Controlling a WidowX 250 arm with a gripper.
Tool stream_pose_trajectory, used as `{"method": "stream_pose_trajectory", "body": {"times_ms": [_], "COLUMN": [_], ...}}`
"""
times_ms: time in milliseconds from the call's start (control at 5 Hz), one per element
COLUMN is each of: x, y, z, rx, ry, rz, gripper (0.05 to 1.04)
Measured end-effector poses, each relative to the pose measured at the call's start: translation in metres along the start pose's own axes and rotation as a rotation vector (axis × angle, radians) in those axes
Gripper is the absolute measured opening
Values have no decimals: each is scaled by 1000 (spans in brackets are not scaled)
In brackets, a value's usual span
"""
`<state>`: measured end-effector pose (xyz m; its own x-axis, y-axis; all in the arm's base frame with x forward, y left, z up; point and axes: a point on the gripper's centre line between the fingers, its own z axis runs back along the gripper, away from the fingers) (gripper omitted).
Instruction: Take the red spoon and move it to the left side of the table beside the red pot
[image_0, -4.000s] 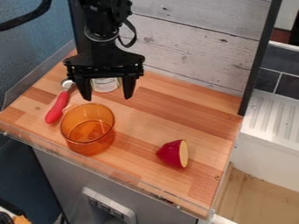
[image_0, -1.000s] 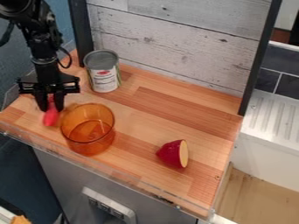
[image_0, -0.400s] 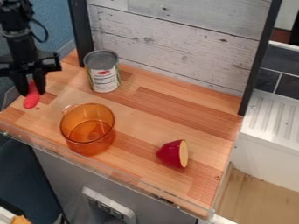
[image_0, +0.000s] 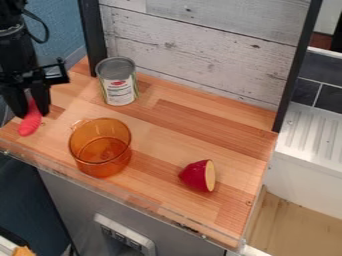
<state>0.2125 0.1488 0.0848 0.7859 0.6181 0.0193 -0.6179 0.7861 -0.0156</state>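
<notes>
Work over left end of wood table (image_0: 180, 112); drop zone = strip at left of frame, betw. raised edge and pot. Approx. last stage of the job by the look of it, rest of carry, set-down + release to go.

Bring black arm (image_0: 15, 47) down slow & vertical, no sideways push near the left edge. Square up gripper (image_0: 33, 114) over the strip, mid-left of frame, before letting go.

Mind amber pot (image_0: 100, 150), lower left of frame, upright; called red in task, but looks orange. Aim beside it, w/ small gap, no nudge to rim or side handle. Leave can (image_0: 119, 90), upper left of centre, and red/yellow piece (image_0: 198, 176), lower right of centre, alone; both well out of the path.

Lay red spoon (image_0: 29, 125) flat: at far left of frame now, left of pot and apart from it, red end pointing down-frame. Can't tell re: full table contact, so check for support before release. Looks clamped betw. both fingers (image_0: 43, 102). Open evenly, then lift straight up, to avoid dragging or rolling.
</notes>
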Motion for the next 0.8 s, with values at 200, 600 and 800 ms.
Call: {"method": "stream_pose_trajectory", "body": {"times_ms": [200,600,800], "x": [-35,-85,-109], "y": [-28,-81,-110], "z": [2,-12,-24], "rx": [-42,-13,16], "ry": [22,49,61], "rz": [-99,-291,-388], "gripper": [328,328,328]}}
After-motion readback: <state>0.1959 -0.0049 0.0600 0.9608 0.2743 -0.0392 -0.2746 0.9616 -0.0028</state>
